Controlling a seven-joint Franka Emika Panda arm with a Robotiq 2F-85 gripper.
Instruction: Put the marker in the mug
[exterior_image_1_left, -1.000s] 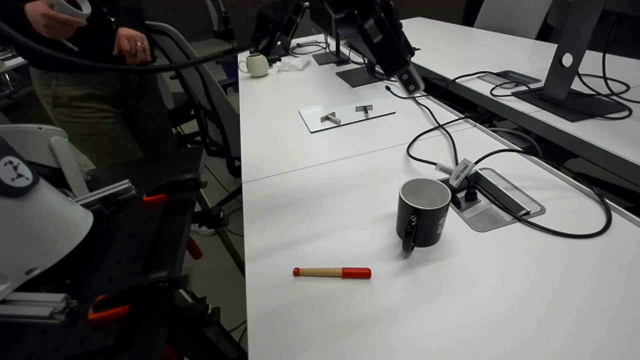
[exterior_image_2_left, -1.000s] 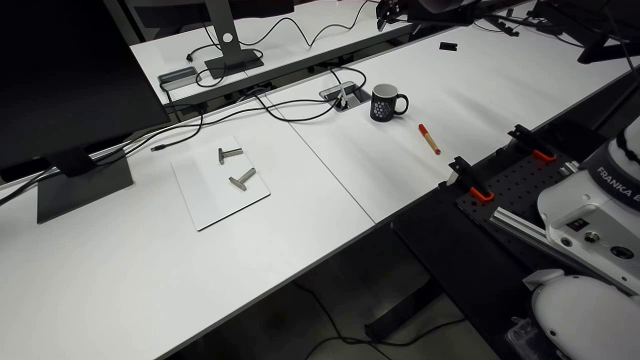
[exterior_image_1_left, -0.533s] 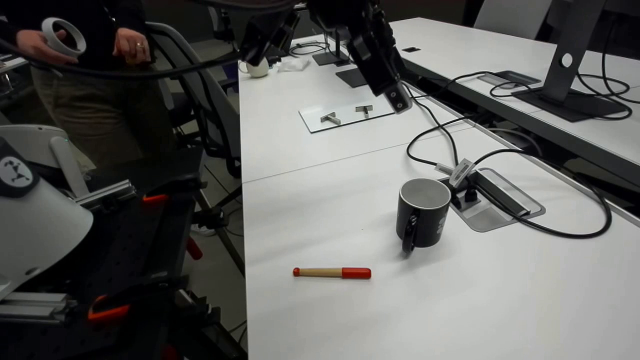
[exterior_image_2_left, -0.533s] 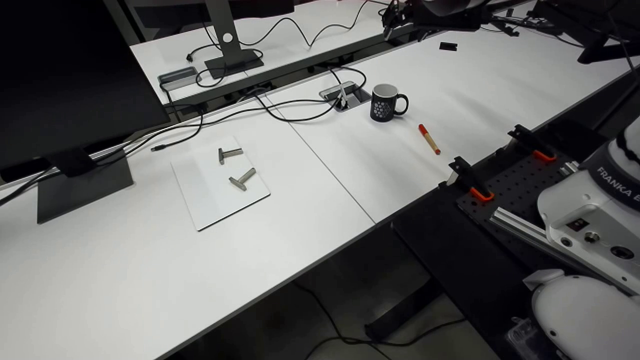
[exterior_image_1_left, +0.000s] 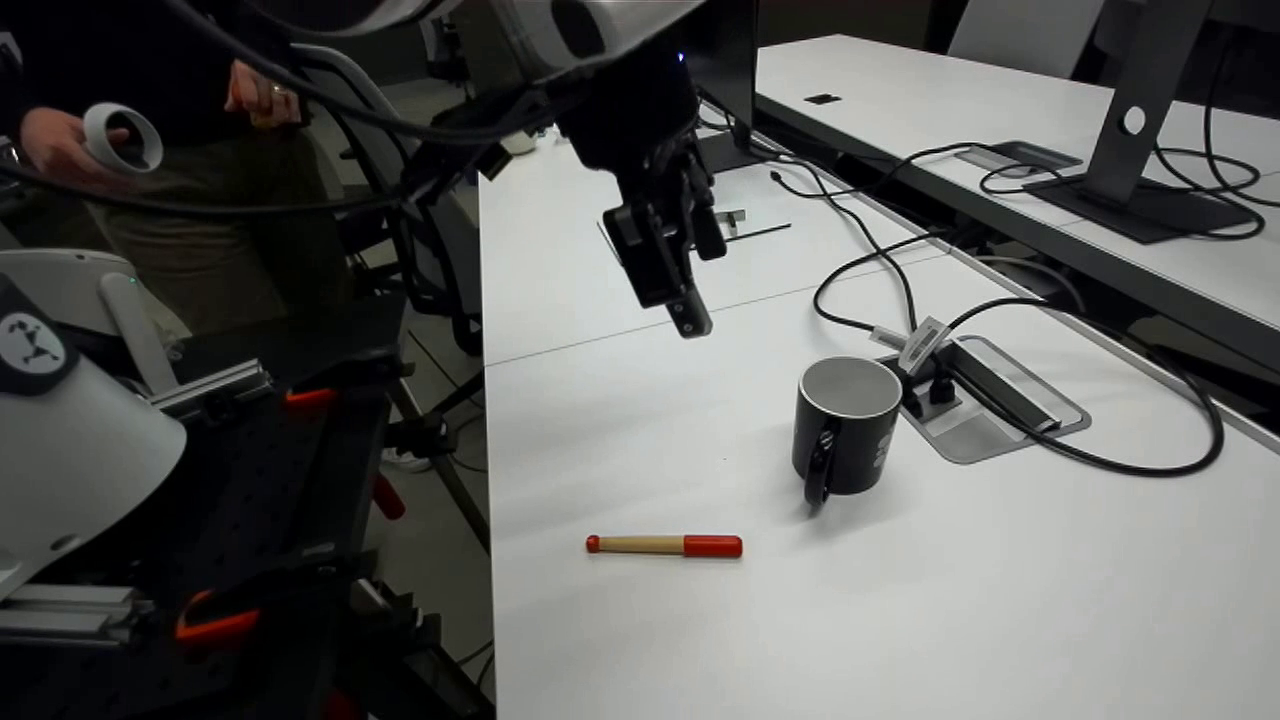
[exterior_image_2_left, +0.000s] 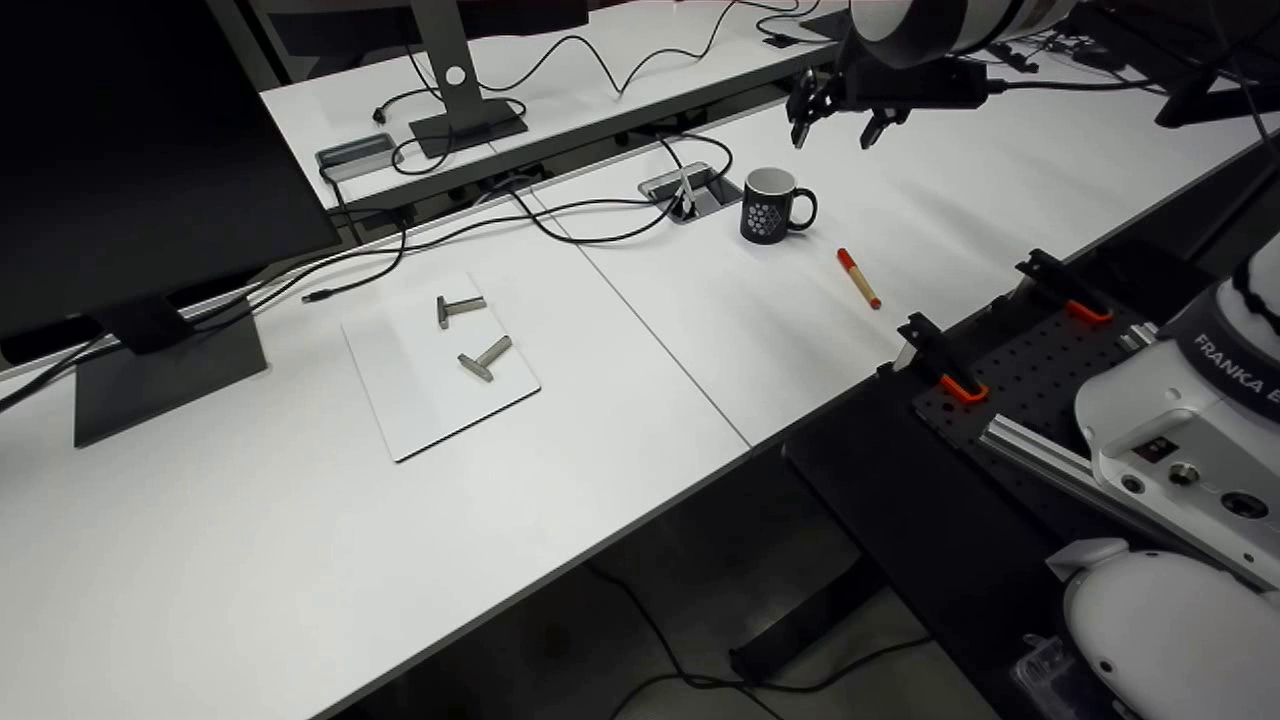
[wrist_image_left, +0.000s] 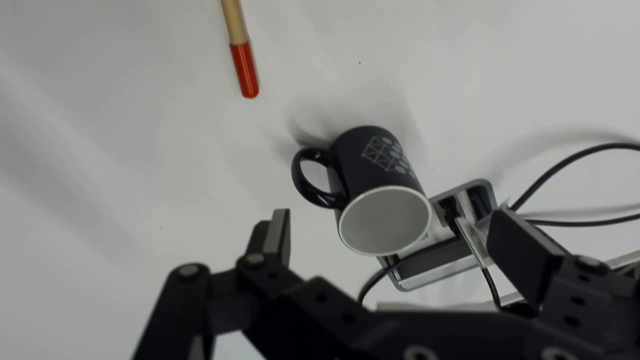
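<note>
One marker (exterior_image_1_left: 650, 545) lies flat on the table (exterior_image_1_left: 600, 430), near the mug (exterior_image_1_left: 837, 448) but apart from it, its longer red end nearest. Over the last second the gripper (exterior_image_2_left: 833, 138) has come lower and closer to both, while neither has moved; this suggests the approach, with grasp and transfer not yet begun. Its jaws stand wide apart, holding nothing. In the wrist view the mug, not the marker, appears between them, so a shift toward the marker is probably needed. Marker: slim rod, tan in the middle, glossy red at each end; rounded, so it may roll. Mug: upright glossy black cylinder with looped handle, pale print and grey interior. Beside the mug: a flat grey outlet box (exterior_image_1_left: 965, 442). Table: smooth, white, seamed.
</note>
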